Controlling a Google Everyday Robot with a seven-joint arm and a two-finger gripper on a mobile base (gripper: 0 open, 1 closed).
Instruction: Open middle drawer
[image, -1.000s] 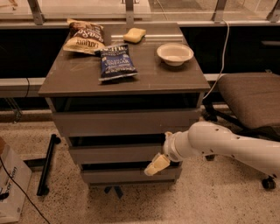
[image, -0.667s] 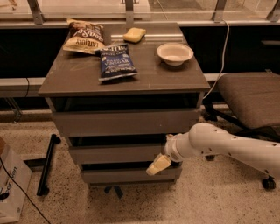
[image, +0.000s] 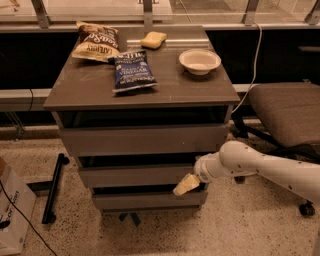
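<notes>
The middle drawer (image: 135, 175) is the grey-brown flat front between a taller front above and a slimmer one below, in a low cabinet. It sits slightly forward, with a dark gap above it. My gripper (image: 186, 185), with pale yellowish tips on a white arm coming in from the right, is at the lower right corner of the middle drawer's front, over the gap above the bottom drawer (image: 150, 200).
On the cabinet top (image: 100, 90) lie two chip bags (image: 131, 71), a yellow sponge (image: 153, 39) and a white bowl (image: 200, 60). An office chair (image: 285, 110) stands to the right. A black stand (image: 52, 190) and a cardboard box (image: 12, 210) are on the floor at left.
My gripper has shifted slightly right and down along the middle drawer's lower edge. The drawers look unmoved.
</notes>
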